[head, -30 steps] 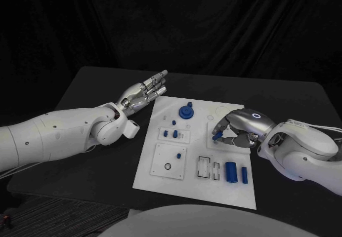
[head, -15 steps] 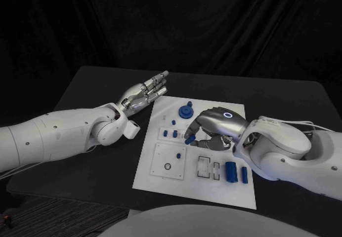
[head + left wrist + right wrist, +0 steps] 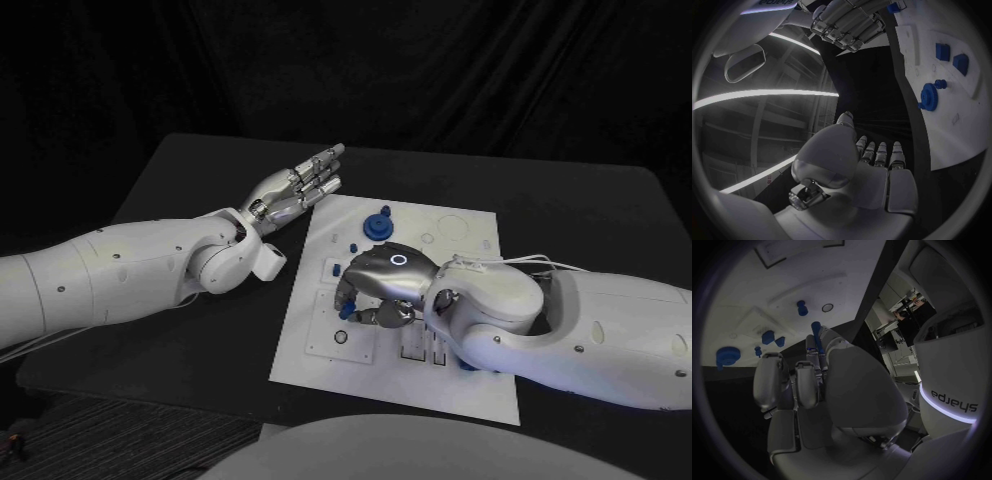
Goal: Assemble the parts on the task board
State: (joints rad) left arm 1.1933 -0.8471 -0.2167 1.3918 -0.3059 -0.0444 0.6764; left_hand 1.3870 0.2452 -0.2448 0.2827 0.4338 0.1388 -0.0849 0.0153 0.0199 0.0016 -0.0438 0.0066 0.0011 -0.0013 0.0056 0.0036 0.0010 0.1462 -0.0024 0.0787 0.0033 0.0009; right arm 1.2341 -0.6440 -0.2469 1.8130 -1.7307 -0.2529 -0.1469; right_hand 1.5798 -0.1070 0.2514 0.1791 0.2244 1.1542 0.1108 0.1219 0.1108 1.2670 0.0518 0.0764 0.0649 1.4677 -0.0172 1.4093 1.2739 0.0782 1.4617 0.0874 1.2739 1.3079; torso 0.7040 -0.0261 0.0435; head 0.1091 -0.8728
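Task board (image 3: 325, 345) lies mid-bench; right hand (image 3: 378, 287) over its left part apparently pinches a blue part (image 3: 346, 311); left hand (image 3: 293, 186) flat, fingers straight, empty.

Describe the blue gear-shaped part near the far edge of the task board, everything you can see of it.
The blue gear-shaped part is a round, toothed disc with a small knob rising from its top, plastic by its look. It stands flat on the white task board near its far edge. A smaller blue piece lies right beside it. Nothing grips it: the left hand rests off the board with its fingers extended, and the right hand is nearer the board's middle, apart from it.
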